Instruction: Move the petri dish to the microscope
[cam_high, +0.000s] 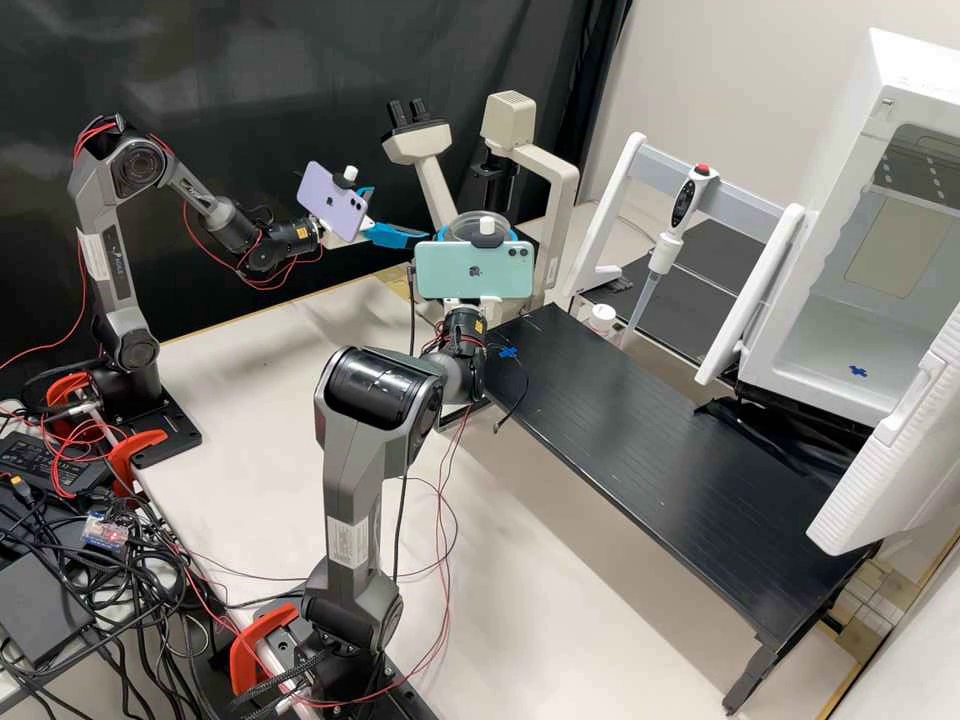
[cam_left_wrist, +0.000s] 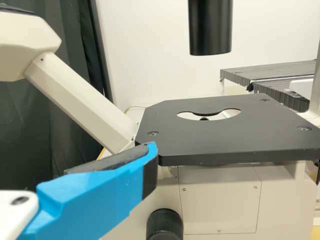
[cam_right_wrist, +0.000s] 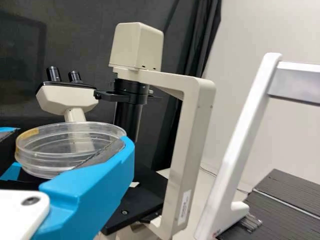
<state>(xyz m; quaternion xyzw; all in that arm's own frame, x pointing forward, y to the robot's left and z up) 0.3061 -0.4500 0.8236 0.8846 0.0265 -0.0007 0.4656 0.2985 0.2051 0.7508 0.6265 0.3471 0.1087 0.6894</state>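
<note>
Before the black curtain (cam_high: 250, 60), near the microscope (cam_high: 567, 210), holding up the clear petri dish (cam_right_wrist: 50, 150).
Closed on opposite sides of the dish with the right gripper (cam_high: 480, 226); open and empty at the left gripper (cam_high: 400, 214).

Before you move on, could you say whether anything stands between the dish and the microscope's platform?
Nothing visible blocks the dish, held in the right pincer, from the platform, though a black tube hangs above it and the left pincer is nearby.
</note>
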